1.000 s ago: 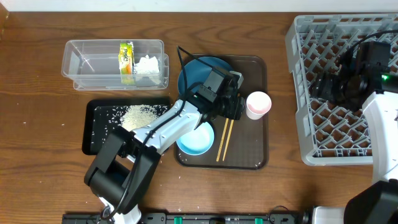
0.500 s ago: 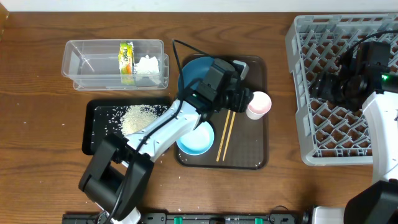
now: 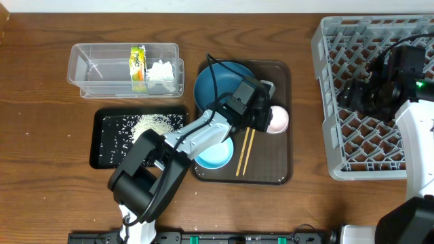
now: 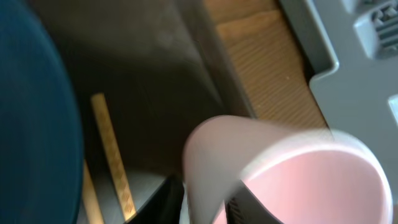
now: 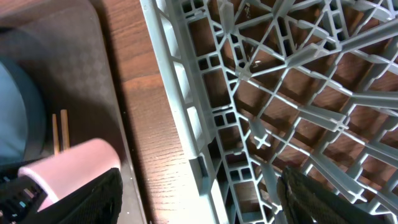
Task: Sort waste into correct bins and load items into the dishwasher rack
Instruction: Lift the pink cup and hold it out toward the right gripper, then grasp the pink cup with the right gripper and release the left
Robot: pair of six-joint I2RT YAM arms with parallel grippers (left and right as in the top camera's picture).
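My left gripper (image 3: 262, 115) is on the brown serving tray, shut on the rim of the pink cup (image 3: 278, 120). In the left wrist view the cup wall (image 4: 267, 155) sits between the two fingers (image 4: 205, 205), one inside and one outside. The large blue plate (image 3: 217, 85), the pale blue bowl (image 3: 215, 154) and two chopsticks (image 3: 244, 150) lie on the same tray. My right gripper (image 3: 352, 95) hangs open and empty over the grey dishwasher rack (image 3: 380, 41). The pale green cup is out of view.
The clear tub (image 3: 88, 68) at the back left holds the yellow-green wrapper (image 3: 137, 68) and white tissue (image 3: 161, 70). The black tray (image 3: 102, 146) holds rice (image 3: 152, 125). The brown serving tray (image 3: 271, 166) stands between it and the rack. Stray grains lie on the black tray.
My left gripper has moved right along the tray and closed on the pink cup's rim. The cup has shifted slightly and tilted. The right arm has not moved.
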